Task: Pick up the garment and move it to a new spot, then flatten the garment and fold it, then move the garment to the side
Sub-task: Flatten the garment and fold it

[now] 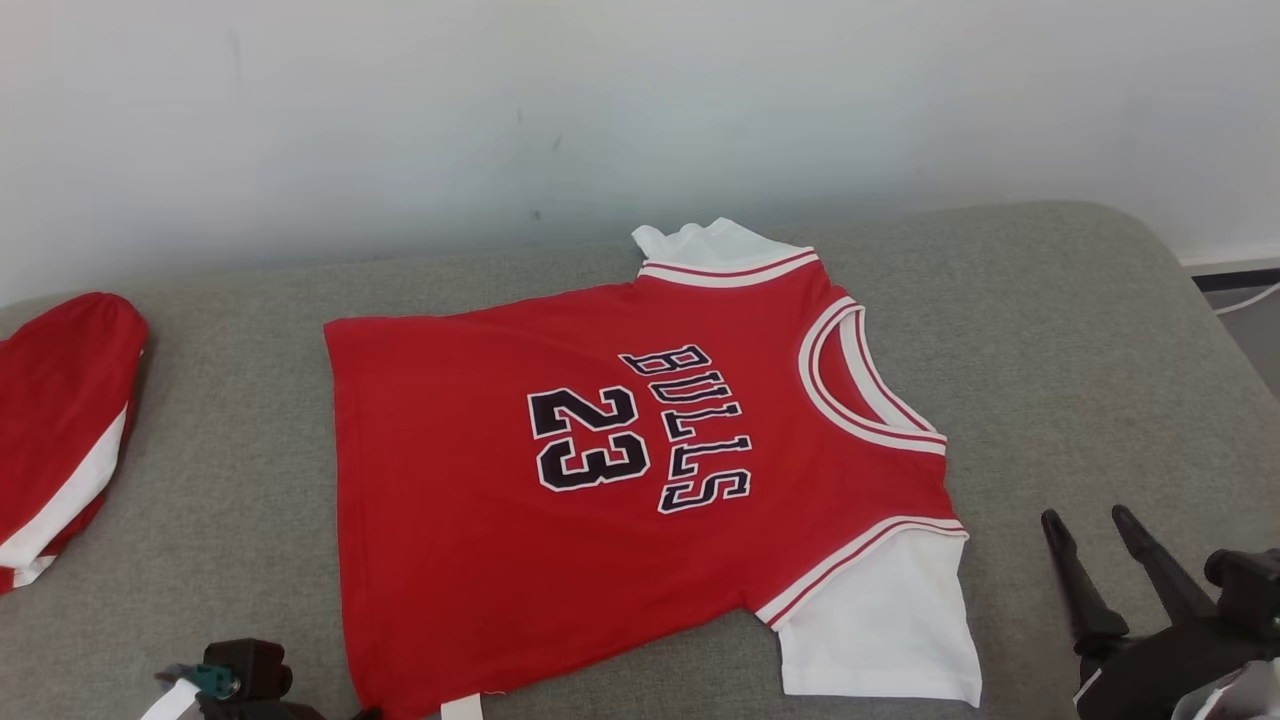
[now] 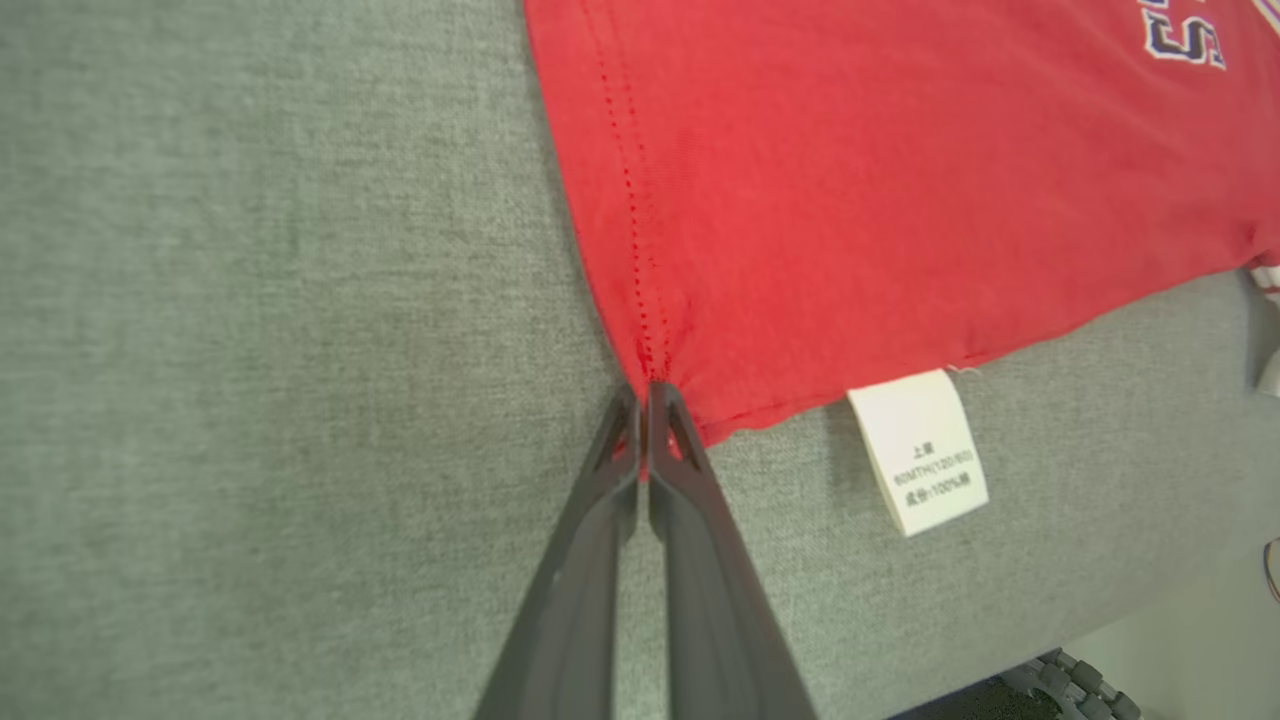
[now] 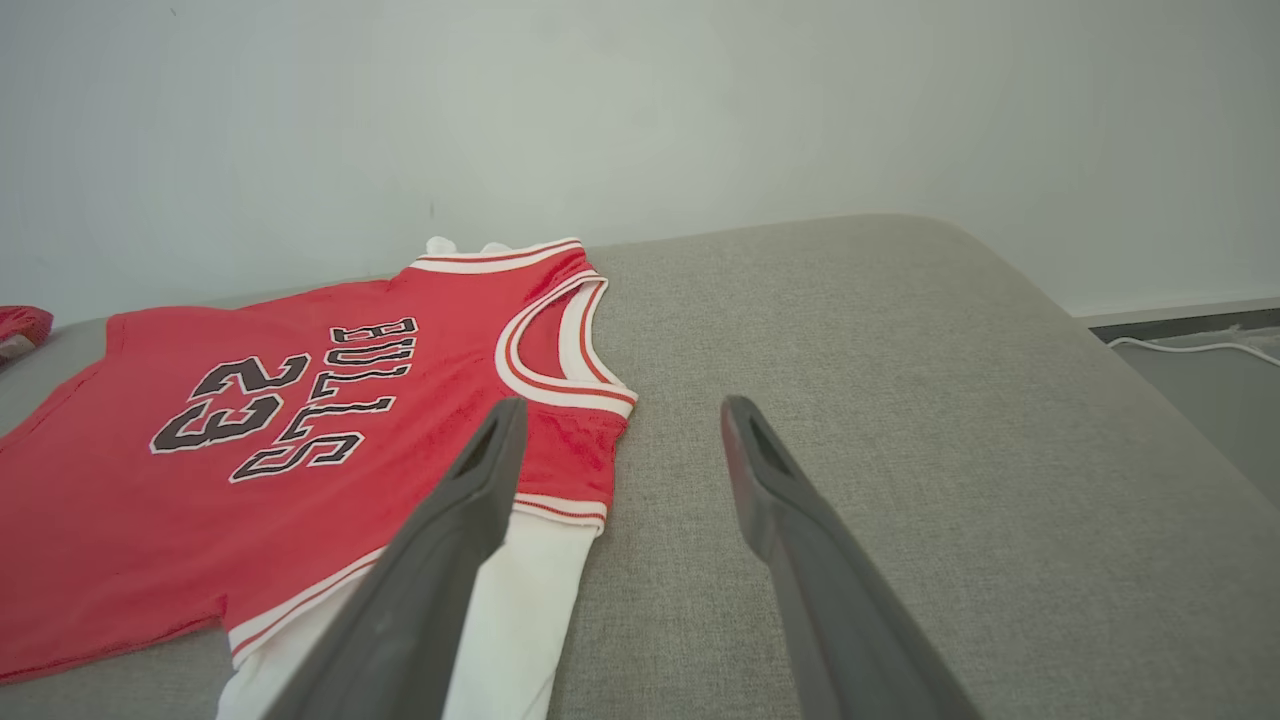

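Left gripper (image 2: 645,398) pinching jersey (image 2: 900,180) at stitched corner, right gripper (image 3: 622,410) spread, woven grey cushion (image 3: 860,330)

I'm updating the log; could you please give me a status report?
Left gripper shut on jersey hem corner. Right gripper open, beside white sleeve. Spread flat on grey cushion. Red garment far left, apart.

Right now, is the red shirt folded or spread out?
Spread out: the shirt lies flat on the couch, its number and both white sleeves showing.

Matt cloth garment (image 1: 560,470), woven couch (image 1: 1050,330)
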{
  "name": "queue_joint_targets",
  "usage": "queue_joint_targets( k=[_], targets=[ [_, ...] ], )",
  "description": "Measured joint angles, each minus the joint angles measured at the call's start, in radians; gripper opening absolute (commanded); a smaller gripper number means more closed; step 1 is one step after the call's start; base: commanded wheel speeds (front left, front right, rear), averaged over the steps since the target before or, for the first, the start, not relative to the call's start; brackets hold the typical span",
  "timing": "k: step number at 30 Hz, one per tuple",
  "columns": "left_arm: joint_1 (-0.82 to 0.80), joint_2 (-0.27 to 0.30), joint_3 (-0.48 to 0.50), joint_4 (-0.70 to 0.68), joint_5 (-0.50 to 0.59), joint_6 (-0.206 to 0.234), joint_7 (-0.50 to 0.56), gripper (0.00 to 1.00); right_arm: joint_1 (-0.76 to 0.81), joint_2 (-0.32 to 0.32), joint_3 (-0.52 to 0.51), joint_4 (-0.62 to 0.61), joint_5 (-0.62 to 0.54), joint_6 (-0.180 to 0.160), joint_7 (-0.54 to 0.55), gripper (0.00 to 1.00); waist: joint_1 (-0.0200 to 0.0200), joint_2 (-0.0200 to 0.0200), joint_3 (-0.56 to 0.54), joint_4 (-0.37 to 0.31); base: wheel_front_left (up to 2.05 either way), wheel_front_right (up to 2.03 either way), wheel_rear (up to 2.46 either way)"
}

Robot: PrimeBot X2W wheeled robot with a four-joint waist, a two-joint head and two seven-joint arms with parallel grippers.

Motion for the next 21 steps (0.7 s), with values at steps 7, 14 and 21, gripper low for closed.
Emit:
queue_joint_targets(
  k=[7, 14, 21],
  targets=[
    [-0.019, -0.007, -0.005, 0.001, 0.017, -0.004, -0.042, 0.00, 0.027, -0.006, 0.077, 0.041, 0.026, 0.030, 0.132, 1.00, 0.0000, 0.0001, 0.007, 0.020, 0.00, 0.00, 0.00],
    [-0.047, -0.007, 0.001, 0.002, 0.035, -0.004, -0.102, 0.00, 0.040, -0.013, 0.117, 0.052, 0.044, 0.035, 0.245, 1.00, 0.0000, 0.0002, 0.013, 0.039, 0.00, 0.00, 0.00],
    [-0.060, -0.026, -0.010, 0.014, 0.053, -0.006, -0.134, 0.00, 0.046, -0.012, 0.157, 0.082, 0.053, 0.028, 0.346, 1.00, 0.0001, 0.0002, 0.023, 0.055, 0.00, 0.00, 0.00]
  ],
)
